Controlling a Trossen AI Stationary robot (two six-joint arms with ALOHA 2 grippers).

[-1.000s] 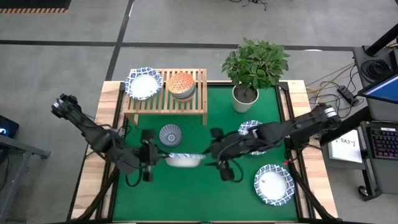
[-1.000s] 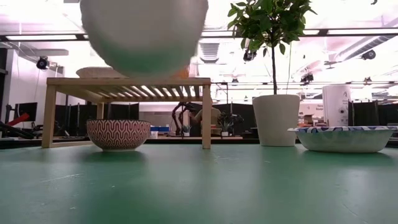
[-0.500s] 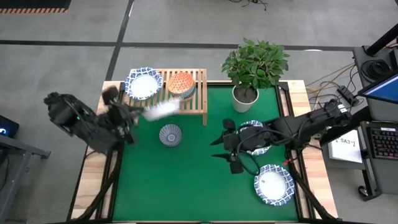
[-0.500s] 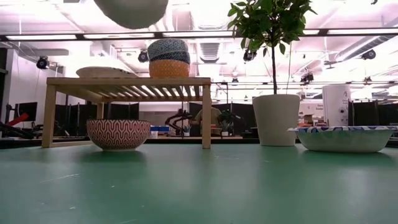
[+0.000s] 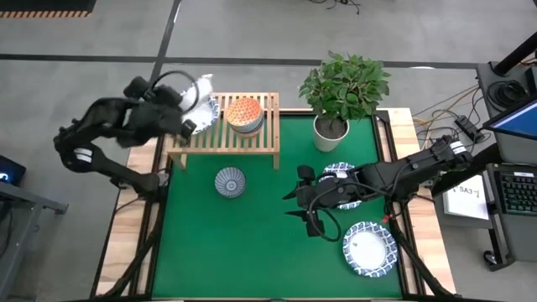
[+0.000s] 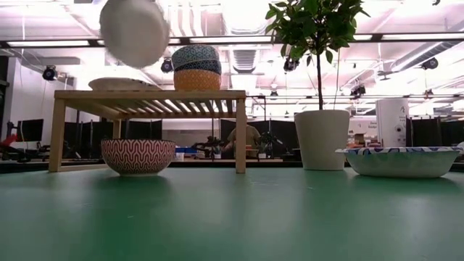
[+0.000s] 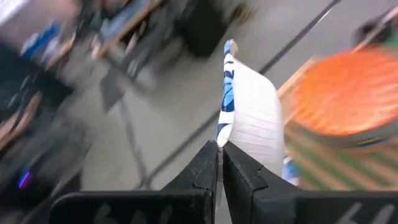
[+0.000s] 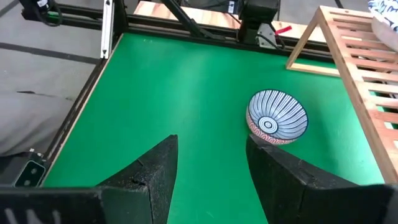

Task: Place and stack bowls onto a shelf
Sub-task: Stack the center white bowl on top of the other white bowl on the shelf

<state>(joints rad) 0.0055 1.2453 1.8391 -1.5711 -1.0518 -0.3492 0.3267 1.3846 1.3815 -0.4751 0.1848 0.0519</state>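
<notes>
My left gripper (image 5: 190,116) is shut on a wide white bowl with a blue rim (image 5: 200,89), held high above the left end of the wooden shelf (image 5: 252,141). In the low view this bowl (image 6: 134,30) shows its underside. Another wide bowl (image 6: 119,84) lies on the shelf below it, next to a stack of two small bowls (image 5: 244,113). A small red-patterned bowl (image 5: 230,181) stands on the mat in front of the shelf. My right gripper (image 5: 302,203) hangs open over mid-table, pointing toward that bowl (image 8: 277,118). My left gripper pinches the wide bowl's blue patterned rim (image 7: 224,124) between its two shut fingers (image 7: 202,171), one inside the bowl and one outside. The bowl stands on edge beyond the fingertips, lifted clear of the shelf and of the bowl lying there.
A potted plant in a white pot (image 5: 331,130) stands at the far right of the mat. Two more wide bowls lie at the right: one (image 5: 338,174) partly under my right arm, one (image 5: 369,249) nearer the front. The mat's left and front parts are bare green.
My left gripper has carried the wide bowl from low over mid-table up and toward the far left, to above the shelf's left end. On the way the gripper turned, and the bowl stayed on its edge.
</notes>
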